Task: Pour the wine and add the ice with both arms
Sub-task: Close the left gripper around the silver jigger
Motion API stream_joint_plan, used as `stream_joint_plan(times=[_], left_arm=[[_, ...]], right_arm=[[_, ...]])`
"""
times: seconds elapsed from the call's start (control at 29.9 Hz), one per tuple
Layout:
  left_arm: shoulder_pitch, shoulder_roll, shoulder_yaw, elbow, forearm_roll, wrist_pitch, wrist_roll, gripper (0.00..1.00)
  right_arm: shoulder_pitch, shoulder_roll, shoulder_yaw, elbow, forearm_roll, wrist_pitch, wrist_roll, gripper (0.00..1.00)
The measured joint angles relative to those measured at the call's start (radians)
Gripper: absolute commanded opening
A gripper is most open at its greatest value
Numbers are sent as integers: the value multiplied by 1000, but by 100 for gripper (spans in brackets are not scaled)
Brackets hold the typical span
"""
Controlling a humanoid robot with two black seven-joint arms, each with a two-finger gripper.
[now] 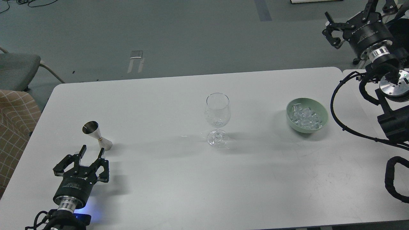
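A: From the head view, where does everything sit around the wine glass (217, 118)?

B: The wine glass stands upright near the middle of the white table (159, 188). To the right of the glass, well apart from it, is a pale green bowl (322, 112) with the ice (304, 117) piled inside as clear cubes. To the left of the glass, also well apart, is a metal jigger (96, 135), upright, its wide mouth turned up.

A: And the wine?

B: I cannot make out any liquid, neither in the glass nor in the jigger.

A: The left gripper (92, 152)?

B: It is left of the glass and nearer the table's front edge, just below the jigger. Its two fingers stand apart with a clear gap and hold nothing. The right fingertip is very near the jigger's base; whether it touches I cannot tell.

A: The right gripper (351, 14)?

B: Far up and to the right of the glass, beyond the table's back edge, over the grey floor (191, 38). Its fingers look spread, with nothing between them. Its arm (388, 83) runs down the right edge with looped black cables (334, 105) hanging just right of the bowl.

A: Anything else?

B: A grey chair (16, 70) and a checked cushion (14, 127) far left of the glass, off the table.
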Motion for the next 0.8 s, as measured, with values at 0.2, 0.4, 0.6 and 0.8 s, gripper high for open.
stream_joint_plan(times=[0.2, 0.4, 0.6, 0.8], left_arm=[[-45, -9, 0, 33, 4, 7, 1, 52], [-73, -6, 0, 60, 4, 10, 3, 52], [-96, -2, 0, 83, 3, 20, 6, 52], [-123, 1, 0, 91, 0, 58, 26, 52]], right_arm=[[0, -7, 1, 0, 0, 0, 0, 100], [-2, -11, 2, 0, 0, 0, 0, 100], [-5, -12, 2, 0, 0, 0, 0, 100], [-8, -14, 1, 0, 0, 0, 0, 100]])
